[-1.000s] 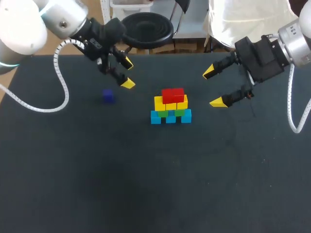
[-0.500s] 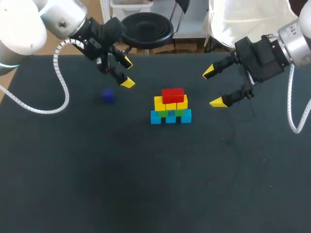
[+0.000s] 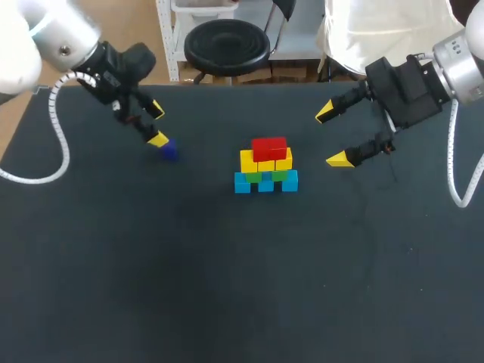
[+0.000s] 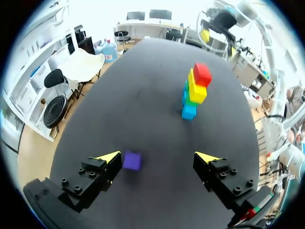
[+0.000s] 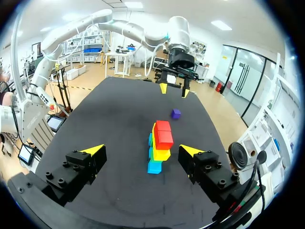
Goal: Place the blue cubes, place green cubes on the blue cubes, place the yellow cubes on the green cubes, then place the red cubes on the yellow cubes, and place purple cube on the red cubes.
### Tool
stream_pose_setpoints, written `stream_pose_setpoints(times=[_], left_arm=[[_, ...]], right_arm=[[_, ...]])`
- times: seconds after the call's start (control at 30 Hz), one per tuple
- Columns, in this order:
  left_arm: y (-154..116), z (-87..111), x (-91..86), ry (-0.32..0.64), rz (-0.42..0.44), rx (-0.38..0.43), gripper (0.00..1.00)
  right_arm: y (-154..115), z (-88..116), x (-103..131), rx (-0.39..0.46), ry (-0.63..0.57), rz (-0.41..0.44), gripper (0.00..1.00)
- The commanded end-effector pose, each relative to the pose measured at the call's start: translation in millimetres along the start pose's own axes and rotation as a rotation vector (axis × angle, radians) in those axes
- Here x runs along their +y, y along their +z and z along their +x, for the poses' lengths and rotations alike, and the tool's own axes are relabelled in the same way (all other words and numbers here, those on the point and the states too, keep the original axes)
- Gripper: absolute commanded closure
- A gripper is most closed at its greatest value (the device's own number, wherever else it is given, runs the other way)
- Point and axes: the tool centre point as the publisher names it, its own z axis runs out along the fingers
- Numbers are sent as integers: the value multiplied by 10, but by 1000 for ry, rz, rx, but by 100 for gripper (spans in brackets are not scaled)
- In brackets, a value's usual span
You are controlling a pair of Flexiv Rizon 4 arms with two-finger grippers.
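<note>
A stepped stack (image 3: 265,168) stands mid-table: blue cubes (image 3: 265,183) at the bottom, green cubes (image 3: 266,175) on them, yellow cubes (image 3: 265,160) above, red cubes (image 3: 269,147) on top. The purple cube (image 3: 169,150) lies alone to the stack's left. My left gripper (image 3: 156,125) hovers open just behind it. In the left wrist view the purple cube (image 4: 132,160) sits close beside one fingertip (image 4: 109,157), inside the open gripper (image 4: 159,157). My right gripper (image 3: 333,136) hangs open to the right of the stack, holding nothing; its wrist view has the stack (image 5: 159,143) ahead between its fingers.
Dark table top (image 3: 227,287) spreads wide in front of the stack. In the right wrist view the purple cube (image 5: 176,113) lies beyond the stack, with my left gripper (image 5: 174,90) over it.
My left arm has swung left and come down toward the purple cube, still open. The right arm and the stack have not moved.
</note>
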Motion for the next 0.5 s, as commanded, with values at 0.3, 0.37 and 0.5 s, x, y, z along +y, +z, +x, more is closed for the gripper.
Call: stream_pose_setpoints(times=[0.3,0.37,0.5], left_arm=[[-7,-23,-37,-12,-23,34,0],[-7,-23,-37,-12,-23,34,0],[22,-36,-1,9,-10,1,0]], right_arm=[[1,4,-1,-3,-1,0,0],[1,4,-1,-3,-1,0,0],[1,4,-1,-3,-1,0,0]])
